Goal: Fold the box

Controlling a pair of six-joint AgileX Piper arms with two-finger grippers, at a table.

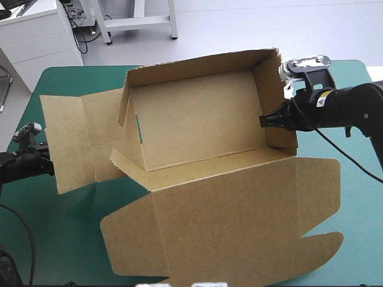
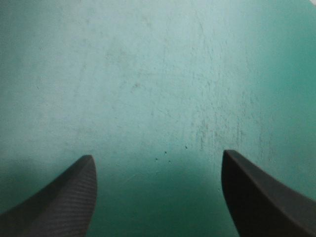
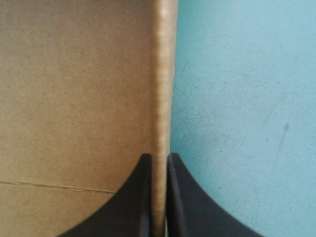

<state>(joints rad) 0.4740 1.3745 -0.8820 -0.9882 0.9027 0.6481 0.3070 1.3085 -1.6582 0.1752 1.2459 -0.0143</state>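
Our right gripper [image 3: 159, 158] is clamped, its black fingers all but together on the top rim of the right wall [image 1: 272, 89] of the box [image 1: 197, 128]. The thin edge of board runs up between them, with the brown inner face on one side and the teal-green cover [image 3: 237, 98] on the other. That wall stands upright, as does the far wall. The left wall is folded outward, with a slit of cover showing at its foot. The box sits mid-table, with its lid [image 1: 239, 221] lying flat toward the near edge and a side flap [image 1: 69, 143] partly raised toward the left edge. Near the outer end of that flap our left gripper [image 2: 158, 158] moves with its fingers wide apart, holding nothing, with only bare cover ahead of it. We judge the board light and stiff across each panel but willing to hinge along its scored creases. A pinch on a free edge, midway along a panel, should turn the whole panel cleanly. The faces look smooth, so a shallow hold could slip, and corners and tabs would crumple under a hard squeeze. We would take the raised flap by its outer edge.
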